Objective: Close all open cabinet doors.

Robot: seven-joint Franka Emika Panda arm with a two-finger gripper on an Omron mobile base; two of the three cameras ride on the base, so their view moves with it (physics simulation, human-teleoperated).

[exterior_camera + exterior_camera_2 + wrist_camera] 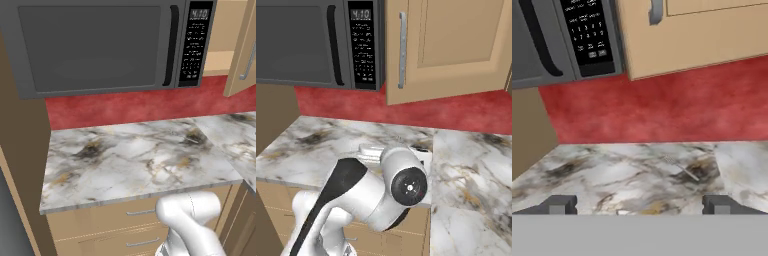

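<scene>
**Open wall-cabinet door hangs above and to the right of a low, empty gripper**

The marble surface [140, 160] runs under a dark microwave [100, 45] and a red backsplash [456, 112]. Just to the right of the microwave, 1 cabinet door [451, 50] stands swung out from its frame: in the left base view it shows as a narrow slanted panel at the upper right with shelf space visible behind it, and in the right base view its recessed face is turned toward the camera. Its long axis is vertical, and its silver bar handle [402, 50] runs upright along the edge nearest the microwave.

The robot arm [371, 195] is folded low in front of the surface. In the hand view the gripper [639, 205] looks along the marble toward the backsplash, with the door's lower edge and the handle's bottom end well above it and slightly to the right. The coming move therefore likely calls for a rise and a reach toward the door's face, then a push back toward the cabinet.

The gripper's 2 fingertips [559, 204] sit far apart at the bottom of the hand view, spread wide, with nothing between them and nothing touched.
</scene>
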